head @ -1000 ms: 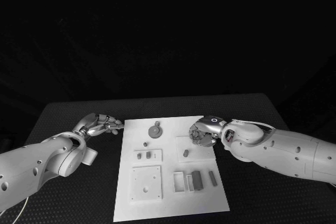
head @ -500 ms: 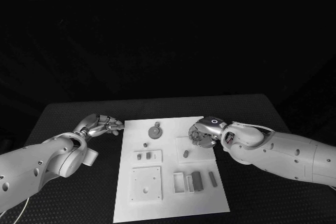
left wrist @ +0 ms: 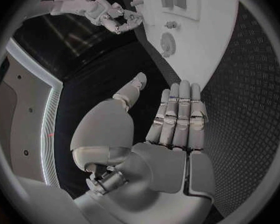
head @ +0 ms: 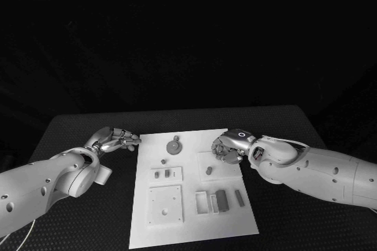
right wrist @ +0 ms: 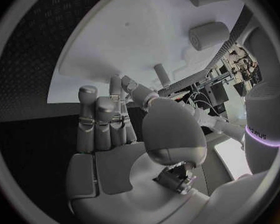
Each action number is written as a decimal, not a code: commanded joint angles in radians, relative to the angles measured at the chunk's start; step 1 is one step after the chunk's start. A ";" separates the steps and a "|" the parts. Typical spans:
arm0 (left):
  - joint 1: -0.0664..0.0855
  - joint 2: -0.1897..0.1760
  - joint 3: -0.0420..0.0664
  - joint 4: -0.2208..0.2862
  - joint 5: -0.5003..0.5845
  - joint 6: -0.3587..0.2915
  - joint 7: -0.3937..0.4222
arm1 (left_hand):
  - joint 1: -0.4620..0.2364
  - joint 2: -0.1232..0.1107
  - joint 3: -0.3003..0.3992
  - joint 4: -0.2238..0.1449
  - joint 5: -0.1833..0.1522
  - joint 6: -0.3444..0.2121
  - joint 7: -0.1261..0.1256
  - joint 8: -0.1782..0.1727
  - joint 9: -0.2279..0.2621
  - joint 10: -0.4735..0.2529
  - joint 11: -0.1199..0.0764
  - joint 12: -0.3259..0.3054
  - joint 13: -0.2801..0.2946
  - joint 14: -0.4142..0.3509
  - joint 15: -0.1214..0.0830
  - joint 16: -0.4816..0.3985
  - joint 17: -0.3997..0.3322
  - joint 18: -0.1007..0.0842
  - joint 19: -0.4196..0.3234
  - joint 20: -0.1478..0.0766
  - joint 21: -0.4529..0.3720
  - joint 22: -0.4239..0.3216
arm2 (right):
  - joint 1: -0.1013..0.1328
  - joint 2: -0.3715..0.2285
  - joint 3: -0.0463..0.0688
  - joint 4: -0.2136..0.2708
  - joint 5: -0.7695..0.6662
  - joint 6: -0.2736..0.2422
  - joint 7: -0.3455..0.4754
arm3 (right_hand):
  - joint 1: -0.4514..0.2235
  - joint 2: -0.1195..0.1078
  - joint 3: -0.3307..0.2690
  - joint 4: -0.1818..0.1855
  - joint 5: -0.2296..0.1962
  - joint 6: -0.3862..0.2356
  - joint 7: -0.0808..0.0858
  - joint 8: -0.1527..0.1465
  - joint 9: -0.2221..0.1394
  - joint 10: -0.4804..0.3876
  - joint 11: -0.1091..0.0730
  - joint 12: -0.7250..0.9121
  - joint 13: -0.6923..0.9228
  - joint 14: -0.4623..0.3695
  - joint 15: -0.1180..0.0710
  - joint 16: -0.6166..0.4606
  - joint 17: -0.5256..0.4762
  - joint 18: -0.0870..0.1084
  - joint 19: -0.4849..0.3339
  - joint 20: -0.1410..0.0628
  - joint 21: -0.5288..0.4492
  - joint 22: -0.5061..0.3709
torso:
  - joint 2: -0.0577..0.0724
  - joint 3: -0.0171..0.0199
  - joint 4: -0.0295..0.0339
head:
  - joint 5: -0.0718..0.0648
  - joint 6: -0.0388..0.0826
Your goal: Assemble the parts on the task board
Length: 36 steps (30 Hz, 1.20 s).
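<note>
Now, left to right:
Left hand (head: 116, 138): it has barely stirred since a second ago; your fingers (left wrist: 179, 115) are held straight and close together with nothing in them, just off the task board's (head: 149, 229) left edge.
Round part (head: 174, 147): unmoved, lying on the board between your two hands, slightly nearer the left fingers.
Right hand (head: 230, 146): it has crept slightly inward over the board's right edge; its fingers (right wrist: 101, 119) are curled, gripping nothing.
Small part (head: 209, 171): just below those fingers, untouched.
Meaning: no part is taken yet; the assembly is not begun.
</note>
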 commanded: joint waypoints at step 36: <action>0.000 -0.003 0.001 -0.002 0.006 0.020 0.003 | -0.004 0.010 -0.010 0.001 -0.004 -0.011 -0.001 0.003 -0.002 0.001 0.003 -0.005 -0.006 0.009 0.002 -0.010 0.007 0.001 0.008 0.002 0.004 -0.007 | 0.009 -0.018 0.005 -0.008 0.059 0.065 -0.004 | -0.068 -0.157 0.014 0.044 0.004 -0.098 0.050 -0.064 -0.015 -0.210 0.102 -0.179 -0.076 -0.082 0.090 -0.064 -0.005 0.068 -0.067 0.026 -0.054 0.007 | 0.001 -0.0001 -0.0007 | 0.001 -0.002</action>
